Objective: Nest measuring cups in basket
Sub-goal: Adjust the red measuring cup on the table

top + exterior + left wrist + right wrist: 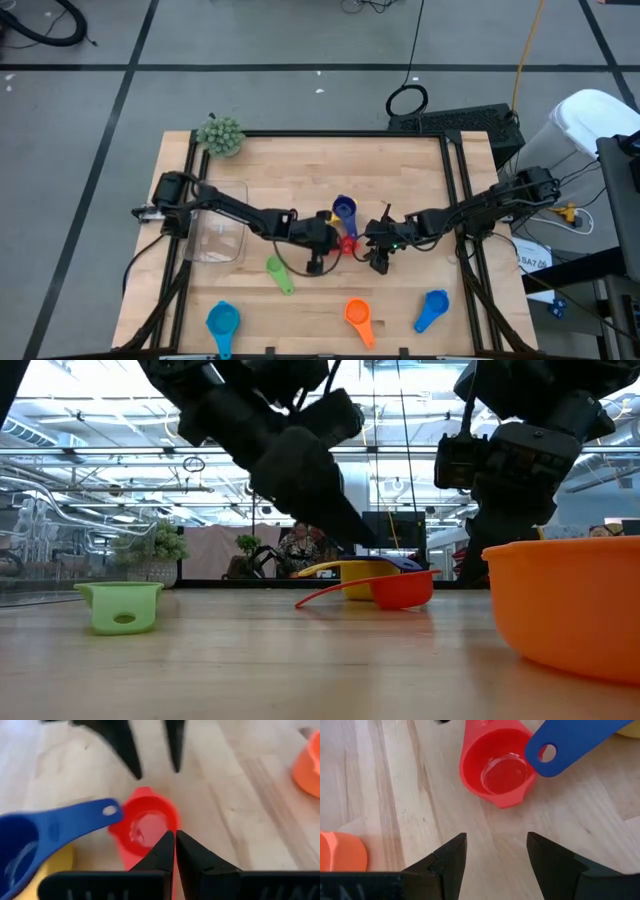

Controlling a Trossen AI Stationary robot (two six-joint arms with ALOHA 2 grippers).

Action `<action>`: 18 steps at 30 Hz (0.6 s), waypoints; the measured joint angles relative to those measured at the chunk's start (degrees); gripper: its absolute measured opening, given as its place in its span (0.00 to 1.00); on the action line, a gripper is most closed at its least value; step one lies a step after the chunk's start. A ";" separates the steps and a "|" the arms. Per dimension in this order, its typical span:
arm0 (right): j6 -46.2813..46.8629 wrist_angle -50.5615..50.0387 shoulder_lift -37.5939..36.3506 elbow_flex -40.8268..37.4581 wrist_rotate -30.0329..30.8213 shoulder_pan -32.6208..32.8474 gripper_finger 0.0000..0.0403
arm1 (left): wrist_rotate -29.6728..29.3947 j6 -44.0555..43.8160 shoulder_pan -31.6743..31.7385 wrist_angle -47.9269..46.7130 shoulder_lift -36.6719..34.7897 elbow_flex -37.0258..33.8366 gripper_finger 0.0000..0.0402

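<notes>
- Where the two arms meet at mid-table, the left gripper has its fingers pressed together on nothing, above the handle of the red cup; in the left wrist view the two dark fingertips are shut above the handle, with the red bowl just past them.
- The right gripper sits just beside the red cup on its other side, fingers spread apart and holding nothing; its wrist view shows bare wood between the two fingers and the red cup a little way ahead.
- The red cup lies on the wood, open side up, at the table's middle.
- The dark blue cup sits in the yellow cup, and its handle reaches over the red cup's rim.
- In the low view the red cup rests on the table in front of the yellow and blue pair.
- The green cup lies on the table near the left gripper, toward the front edge.
- A light blue cup lies at the front left, the orange cup at the front middle, and another blue cup at the front right, all well apart.
- The basket sits on the left side of the table under the left arm; no cup shows inside it.
- A fuzzy green ball rests at the back left corner.
</notes>
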 joint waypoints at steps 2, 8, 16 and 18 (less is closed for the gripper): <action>0.00 0.01 0.00 0.00 -0.02 0.00 0.49 | -0.13 2.52 -0.71 0.72 0.32 -0.01 0.05; -0.22 0.33 0.00 0.00 -0.04 0.00 0.49 | -3.67 4.17 -0.45 2.95 3.78 -0.08 0.05; 0.17 0.40 0.00 0.00 -1.63 0.00 0.49 | -6.48 6.22 -0.24 9.19 6.09 -0.07 0.05; 0.14 0.30 0.00 0.00 -1.67 0.00 0.49 | -6.48 5.70 0.14 7.29 6.07 -0.03 0.05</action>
